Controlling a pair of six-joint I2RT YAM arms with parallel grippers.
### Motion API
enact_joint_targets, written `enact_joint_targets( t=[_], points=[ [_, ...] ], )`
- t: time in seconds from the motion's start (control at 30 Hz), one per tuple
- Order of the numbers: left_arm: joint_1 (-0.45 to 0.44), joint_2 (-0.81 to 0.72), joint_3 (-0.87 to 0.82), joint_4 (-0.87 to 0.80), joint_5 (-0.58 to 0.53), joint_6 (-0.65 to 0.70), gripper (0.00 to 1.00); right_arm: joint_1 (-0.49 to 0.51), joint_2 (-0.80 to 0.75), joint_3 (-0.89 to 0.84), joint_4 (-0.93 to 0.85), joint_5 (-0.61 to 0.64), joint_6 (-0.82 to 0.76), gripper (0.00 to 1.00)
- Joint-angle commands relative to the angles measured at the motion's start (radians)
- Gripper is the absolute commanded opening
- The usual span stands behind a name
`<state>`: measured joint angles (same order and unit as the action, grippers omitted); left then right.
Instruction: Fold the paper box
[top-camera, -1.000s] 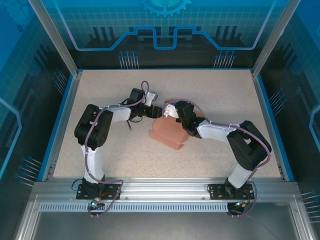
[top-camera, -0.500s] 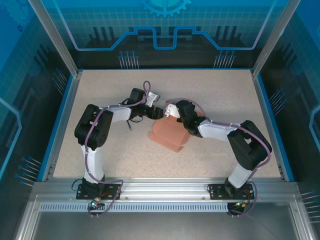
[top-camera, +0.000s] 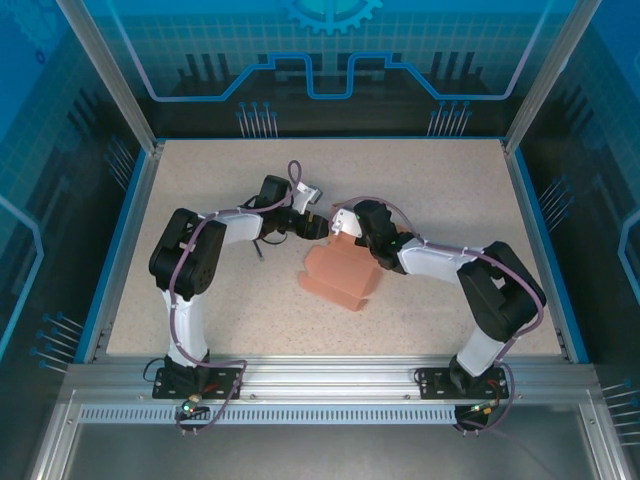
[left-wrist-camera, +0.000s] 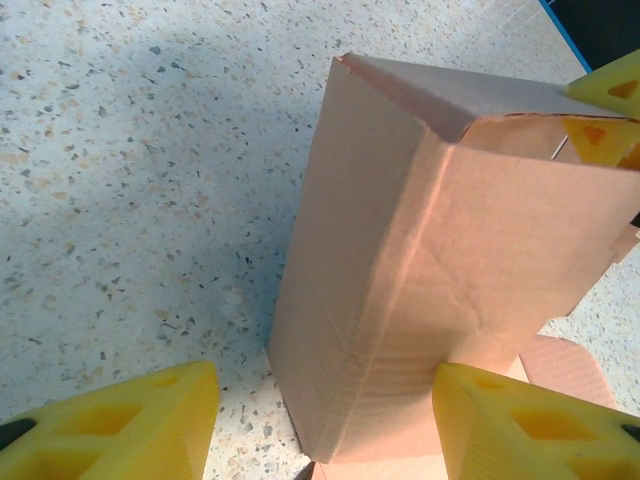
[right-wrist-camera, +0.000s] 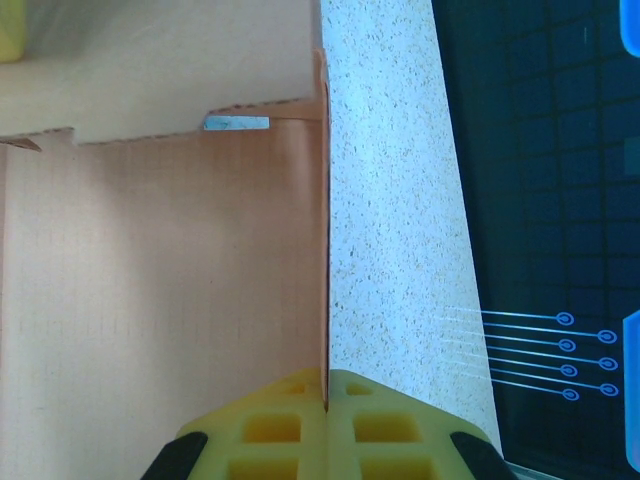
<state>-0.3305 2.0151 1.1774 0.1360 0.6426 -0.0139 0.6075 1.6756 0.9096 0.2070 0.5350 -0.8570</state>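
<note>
A: Now, item one?
B: Paper box (top-camera: 338, 275), middle of table (top-camera: 220, 310), half formed, interior partly seen.
A: Grippers?
B: Right gripper (right-wrist-camera: 327, 395) pinched onto its card edge; left gripper (left-wrist-camera: 320, 405) spread, straddling it.

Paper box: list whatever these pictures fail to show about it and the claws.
Top external: the paper box has its far end hidden under the right claw.
Left wrist: the box's near end is cut by the bottom edge; whether the left claw touches it is unclear.
Right wrist: the box's left part runs off frame; its panel hides part of the interior.
</note>
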Motion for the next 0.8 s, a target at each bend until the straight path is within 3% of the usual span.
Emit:
enact_joint_targets(
  t=[0.0,0.43,0.77],
  points=[
    [-0.007,-0.026,0.025,-0.013,0.059,0.046,0.60,-0.009,-0.043,0.011,-0.028,-0.034,0.018,0.02],
    [-0.007,-0.071,-0.029,0.012,0.078,0.109,0.58,-0.009,-0.079,-0.002,-0.019,-0.039,0.012,0.02],
    [-0.006,-0.073,-0.003,-0.053,0.057,0.158,0.49,-0.003,-0.119,-0.024,-0.024,-0.044,0.023,0.02]
  ],
)
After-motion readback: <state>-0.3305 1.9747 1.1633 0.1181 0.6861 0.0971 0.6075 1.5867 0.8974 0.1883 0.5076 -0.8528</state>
